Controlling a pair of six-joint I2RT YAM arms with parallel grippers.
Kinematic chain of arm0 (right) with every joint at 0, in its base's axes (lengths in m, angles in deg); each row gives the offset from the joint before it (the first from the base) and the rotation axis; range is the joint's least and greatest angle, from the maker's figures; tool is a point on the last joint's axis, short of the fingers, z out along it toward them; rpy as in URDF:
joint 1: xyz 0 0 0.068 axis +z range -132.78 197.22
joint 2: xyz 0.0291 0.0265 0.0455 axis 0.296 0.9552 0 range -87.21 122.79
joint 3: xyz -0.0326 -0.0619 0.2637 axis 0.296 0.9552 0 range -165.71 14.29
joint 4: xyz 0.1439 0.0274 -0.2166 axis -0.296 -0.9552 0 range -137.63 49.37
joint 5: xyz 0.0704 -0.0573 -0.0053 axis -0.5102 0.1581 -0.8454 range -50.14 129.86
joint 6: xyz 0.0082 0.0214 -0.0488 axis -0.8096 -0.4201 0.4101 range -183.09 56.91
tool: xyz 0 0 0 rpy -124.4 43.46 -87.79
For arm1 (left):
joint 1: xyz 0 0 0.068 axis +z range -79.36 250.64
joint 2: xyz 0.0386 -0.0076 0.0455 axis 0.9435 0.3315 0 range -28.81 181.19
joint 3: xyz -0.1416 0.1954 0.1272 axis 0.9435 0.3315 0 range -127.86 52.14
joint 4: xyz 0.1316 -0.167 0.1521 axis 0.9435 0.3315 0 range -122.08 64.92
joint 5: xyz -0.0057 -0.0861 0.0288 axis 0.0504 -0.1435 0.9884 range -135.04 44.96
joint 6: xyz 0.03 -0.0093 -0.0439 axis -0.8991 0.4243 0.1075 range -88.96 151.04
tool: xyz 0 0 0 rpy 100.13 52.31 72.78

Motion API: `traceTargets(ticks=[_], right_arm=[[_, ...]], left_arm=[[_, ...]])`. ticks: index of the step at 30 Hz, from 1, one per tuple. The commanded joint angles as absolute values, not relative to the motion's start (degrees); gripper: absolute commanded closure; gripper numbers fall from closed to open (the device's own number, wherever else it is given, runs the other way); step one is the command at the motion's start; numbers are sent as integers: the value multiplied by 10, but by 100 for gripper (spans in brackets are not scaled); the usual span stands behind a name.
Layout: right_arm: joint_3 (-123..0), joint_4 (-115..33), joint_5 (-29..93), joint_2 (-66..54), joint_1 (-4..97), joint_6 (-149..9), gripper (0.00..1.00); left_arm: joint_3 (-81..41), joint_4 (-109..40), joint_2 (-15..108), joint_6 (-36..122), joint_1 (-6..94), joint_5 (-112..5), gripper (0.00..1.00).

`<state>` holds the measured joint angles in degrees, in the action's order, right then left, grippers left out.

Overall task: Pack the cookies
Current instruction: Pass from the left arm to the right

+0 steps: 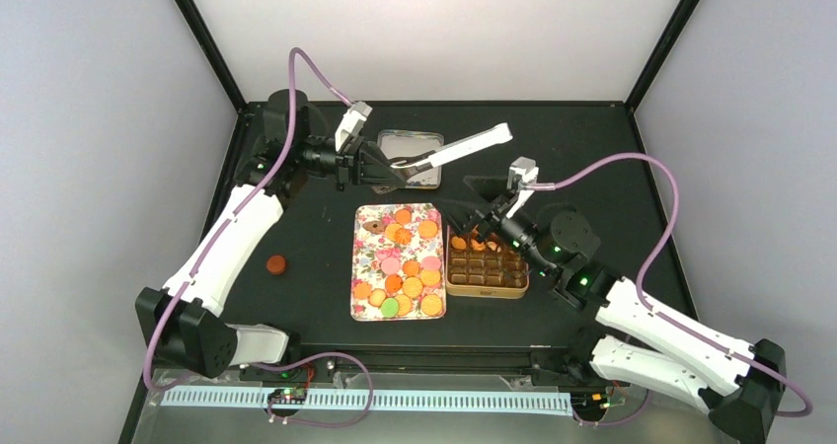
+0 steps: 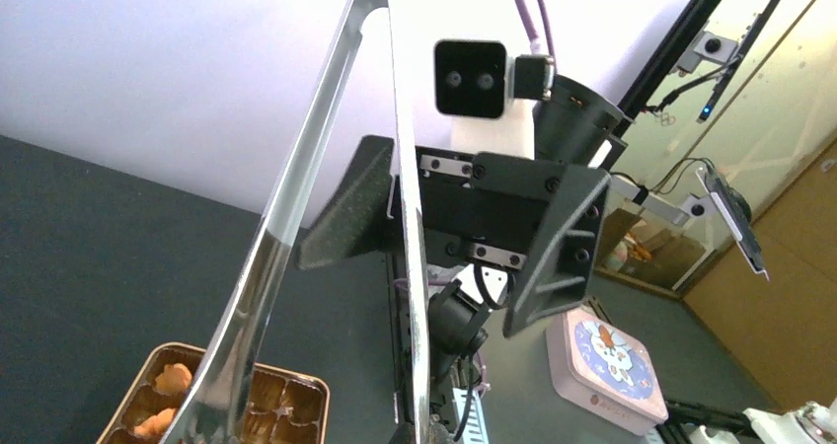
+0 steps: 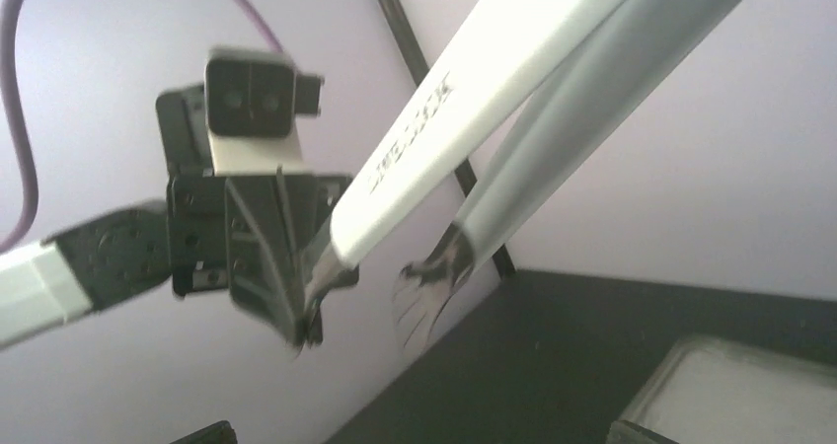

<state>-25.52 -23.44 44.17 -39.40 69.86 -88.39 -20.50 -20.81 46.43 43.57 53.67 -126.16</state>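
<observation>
The cookies (image 1: 407, 259), mostly round and orange with a few pink and green, lie on a floral tray (image 1: 361, 296). A few orange ones (image 1: 472, 242) sit in the far row of the brown compartment tin (image 1: 487, 288), which also shows in the left wrist view (image 2: 286, 405). One dark cookie (image 1: 277, 263) lies alone on the table. My left gripper (image 1: 395, 166) (image 3: 304, 321) is shut on the metal end of white-handled tongs (image 1: 464, 148) (image 2: 296, 197) (image 3: 474, 99), held high. My right gripper (image 1: 470, 203) (image 2: 449, 232) hovers over the tin's far edge, open and holding nothing.
A shallow silver tin (image 1: 407, 146) (image 3: 730, 395) lies at the back, under the tongs. A pink square box (image 2: 607, 365) with a picture lid shows beyond the right gripper. Black frame posts (image 1: 202, 30) and pale walls enclose the dark table (image 1: 592, 148).
</observation>
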Motion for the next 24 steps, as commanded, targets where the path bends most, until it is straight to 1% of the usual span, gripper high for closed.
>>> traceTargets(ticks=[1, 6, 10, 24], right_arm=[[-264, -80, 430, -364, 666, -916, 0], [-288, -36, 369, -321, 632, -966, 1], [-307, -20, 330, -286, 612, -1005, 4], [-336, 61, 255, -216, 595, -1070, 28]], left_arm=[[-221, -260, 449, 466, 540, -1287, 98], [-213, -240, 449, 446, 540, -1278, 98], [-210, -220, 428, 420, 539, -1263, 98], [-196, -199, 419, 390, 539, -1238, 98]])
